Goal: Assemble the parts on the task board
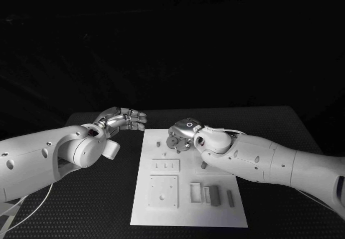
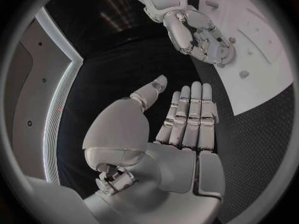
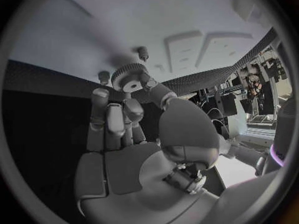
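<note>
While the right hand (image 1: 184, 134) hangs over the far end of the task board (image 1: 188, 214), it's got a small toothed gear (image 3: 129, 78) pinched between its fingertips (image 3: 149, 83), with the other fingers curled in next to it. From the right wrist view the gear sits just above the white plate, right by two little pegs (image 3: 142, 52) that stand up from the board, one close on either side, and I can't tell if the gear is touching the surface or not. The left hand (image 1: 122, 119) is off to the side over the black table (image 1: 287, 124), near the board's far left corner, holding nothing; in its own wrist view the fingers (image 2: 190, 112) lie straight and side by side with the thumb apart. Down at the near end of the board there's a square plate with holes (image 1: 163, 191), a smaller slotted block (image 1: 166, 165) above it, and a few narrow upright pieces (image 1: 210, 194) in a row next to that. The right forearm covers part of the board's right side.
</note>
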Robot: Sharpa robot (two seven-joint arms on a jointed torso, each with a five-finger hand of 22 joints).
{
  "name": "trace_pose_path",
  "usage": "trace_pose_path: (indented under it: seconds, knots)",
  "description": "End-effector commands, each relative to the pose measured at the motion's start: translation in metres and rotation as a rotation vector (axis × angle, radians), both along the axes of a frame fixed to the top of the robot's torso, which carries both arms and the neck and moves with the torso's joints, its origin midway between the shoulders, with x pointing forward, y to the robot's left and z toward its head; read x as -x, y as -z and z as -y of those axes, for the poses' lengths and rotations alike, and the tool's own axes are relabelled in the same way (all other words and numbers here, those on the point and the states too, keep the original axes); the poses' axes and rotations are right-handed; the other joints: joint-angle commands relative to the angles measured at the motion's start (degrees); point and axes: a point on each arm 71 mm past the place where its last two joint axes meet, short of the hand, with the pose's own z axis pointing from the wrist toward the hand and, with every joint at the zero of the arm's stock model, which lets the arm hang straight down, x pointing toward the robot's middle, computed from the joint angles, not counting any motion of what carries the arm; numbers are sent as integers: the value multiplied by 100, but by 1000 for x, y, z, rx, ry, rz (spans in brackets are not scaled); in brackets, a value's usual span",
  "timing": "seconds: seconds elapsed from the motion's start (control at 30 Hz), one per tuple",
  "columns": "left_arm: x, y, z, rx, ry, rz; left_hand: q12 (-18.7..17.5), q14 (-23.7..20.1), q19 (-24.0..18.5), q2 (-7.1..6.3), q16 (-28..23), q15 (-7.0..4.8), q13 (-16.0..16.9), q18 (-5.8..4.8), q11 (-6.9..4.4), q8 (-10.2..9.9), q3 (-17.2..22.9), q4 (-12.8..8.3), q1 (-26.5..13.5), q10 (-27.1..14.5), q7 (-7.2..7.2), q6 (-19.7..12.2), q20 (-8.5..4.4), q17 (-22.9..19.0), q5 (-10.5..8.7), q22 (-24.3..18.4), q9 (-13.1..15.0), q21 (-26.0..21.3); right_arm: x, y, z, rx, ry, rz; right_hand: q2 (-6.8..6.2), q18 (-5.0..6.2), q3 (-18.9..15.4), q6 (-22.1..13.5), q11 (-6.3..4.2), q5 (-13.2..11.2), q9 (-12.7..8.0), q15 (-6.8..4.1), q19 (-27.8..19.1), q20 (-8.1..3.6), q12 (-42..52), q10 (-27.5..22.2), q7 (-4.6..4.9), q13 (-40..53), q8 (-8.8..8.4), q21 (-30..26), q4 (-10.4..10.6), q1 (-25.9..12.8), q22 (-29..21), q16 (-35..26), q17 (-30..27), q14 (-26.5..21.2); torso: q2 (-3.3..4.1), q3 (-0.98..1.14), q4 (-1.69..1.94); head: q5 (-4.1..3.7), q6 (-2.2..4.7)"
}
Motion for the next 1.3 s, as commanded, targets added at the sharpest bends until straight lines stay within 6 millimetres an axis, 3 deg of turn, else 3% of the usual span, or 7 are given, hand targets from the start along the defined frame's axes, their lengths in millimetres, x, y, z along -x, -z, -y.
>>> trace_pose_path:
  seconds: [0.03, 0.3, 0.87, 1.1, 1.3]
  knots:
    - [0, -2, 0, 8, 0, 8, -21, 33, 18, -4, -20, 10, -5, -13, 32, -19, -28, -3, -38, 16, 14, -19, -28, 8, 11, 5, -8, -33, -1, 0, -3, 14, -7, 16, -64, 79, 26, 182, 14, -2, 6, -3, 48, -8, -12, 32, 8, -9, 22, 25, 14, 15, 70, 13, -5, 45, 2, -4, 14, 27, -12]
    - [0, -2, 0, 8, 0, 8, -23, 32, 17, -5, -24, 10, -6, -14, 33, -20, -29, -3, -38, 16, 15, -19, -28, 10, 11, 6, -8, -35, -6, 3, -2, 23, 7, 22, -67, 79, 29, 180, 14, -2, 5, -3, 51, -9, -10, 36, 9, -5, 20, 24, 13, 20, 69, 11, -3, 50, 2, -5, -1, 67, -6]
    - [-1, -2, 3, 9, 6, 8, -26, 33, 17, -4, -30, 11, -6, -14, 33, -20, -29, -2, -39, 18, 14, -19, -28, 16, 11, 7, -9, -38, -7, 7, -6, 17, 10, 11, -106, 79, 34, 161, 19, -3, -1, -1, 54, -13, -1, 50, 14, 20, 3, 15, 10, 26, 64, -2, -51, 26, 3, 1, -8, 70, 4]
    - [-2, -2, 5, 9, 9, 8, -28, 34, 18, -4, -32, 11, -7, -14, 33, -21, -30, -2, -39, 19, 14, -19, -28, 18, 11, 8, -10, -39, -10, 9, -5, 3, 23, 3, -217, 79, 42, -206, 126, -4, -106, 94, 63, -9, -159, -41, 128, -160, -217, -11, 35, -3, 49, -39, -155, -34, 0, 1, 1, 70, -2]
    - [-2, -2, 5, 9, 12, 6, -29, 34, 18, -4, -34, 11, -7, -14, 33, -21, -30, -1, -39, 19, 14, -20, -27, 20, 11, 8, -10, -40, -11, 9, -4, 0, 30, 2, -229, 79, 53, -235, 143, -3, -115, 113, 67, -7, -172, -46, 146, -173, -235, -17, 36, -4, 46, -42, -160, -34, 1, -2, -11, 81, 0]
